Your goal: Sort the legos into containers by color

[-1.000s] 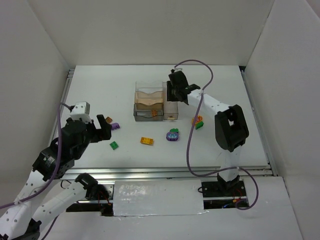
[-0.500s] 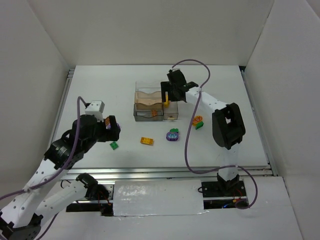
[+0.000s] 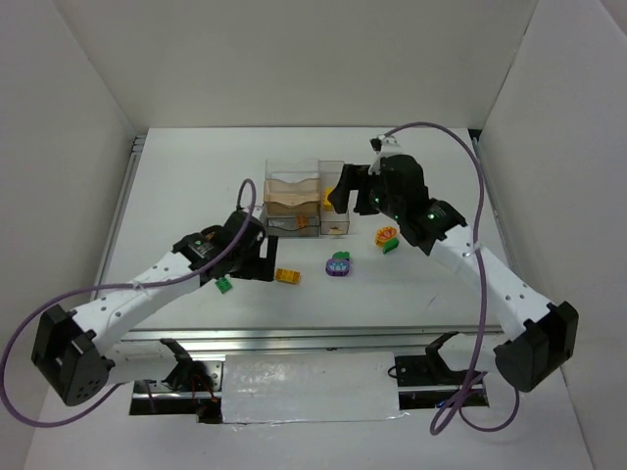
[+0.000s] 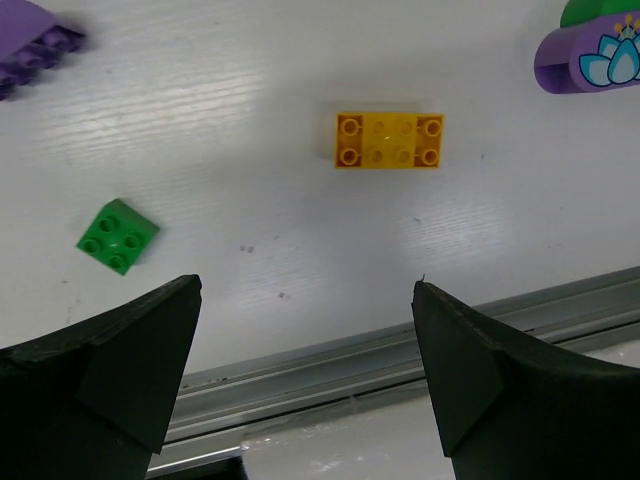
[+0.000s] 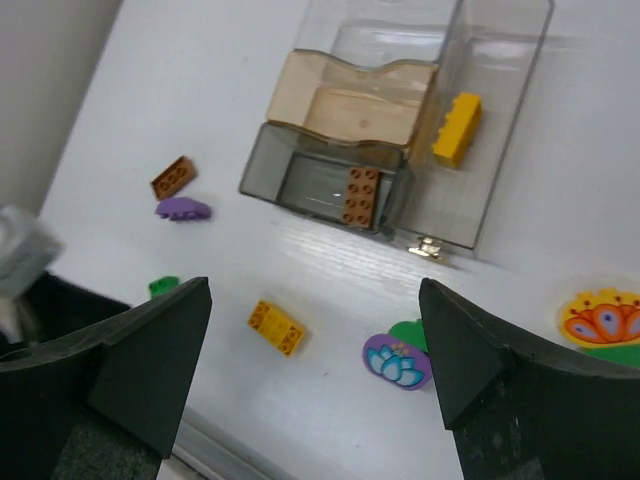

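Observation:
My left gripper is open and empty, hovering over the table near its front. Ahead of it lie a yellow brick and a green brick. A purple brick and a rounded purple piece sit farther off. My right gripper is open and empty above the containers. A yellow brick lies in the clear bin. An orange-brown brick lies in the grey bin.
An orange-brown brick and a purple brick lie left of the bins. An orange flower piece on green sits right of the bins. The metal rail runs along the table's near edge. White walls enclose the table.
My right gripper opened and let a yellow brick drop into the clear bin, then drew back to the right. My left arm swung from the far left to the table's middle.

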Robot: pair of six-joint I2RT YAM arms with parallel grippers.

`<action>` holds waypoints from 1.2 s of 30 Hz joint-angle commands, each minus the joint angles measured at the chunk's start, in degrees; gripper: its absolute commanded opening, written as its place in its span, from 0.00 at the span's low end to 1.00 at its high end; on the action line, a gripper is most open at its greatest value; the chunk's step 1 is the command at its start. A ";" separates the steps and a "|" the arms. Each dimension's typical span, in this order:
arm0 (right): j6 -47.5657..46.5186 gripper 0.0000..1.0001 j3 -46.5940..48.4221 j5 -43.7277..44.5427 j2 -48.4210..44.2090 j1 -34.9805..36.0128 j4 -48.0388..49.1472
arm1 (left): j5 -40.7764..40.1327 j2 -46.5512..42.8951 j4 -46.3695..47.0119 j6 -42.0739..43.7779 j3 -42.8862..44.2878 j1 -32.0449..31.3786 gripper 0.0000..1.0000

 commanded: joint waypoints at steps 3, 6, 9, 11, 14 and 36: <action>3.33 1.00 -7.09 -4.69 -6.40 1.66 1.26 | -4.39 10.41 5.51 -6.11 2.63 -4.69 0.99; 4.21 1.00 -10.16 -6.36 -10.71 1.75 1.26 | -5.01 14.98 9.64 -7.17 2.27 -5.22 0.99; 4.74 1.00 -12.45 -7.59 -13.79 2.02 1.00 | -4.58 19.46 12.02 -6.30 4.03 -6.01 0.99; 5.09 1.00 -13.77 -7.68 -15.02 2.10 0.82 | -3.44 21.67 13.25 -5.25 5.52 -6.45 1.00; 5.27 1.00 -15.09 -7.33 -15.90 2.19 0.73 | -2.65 24.66 15.27 -4.63 5.88 -6.80 0.99; 4.39 1.00 -16.59 -9.52 -17.66 2.19 1.61 | -2.82 32.41 17.91 -3.40 6.14 -7.07 0.27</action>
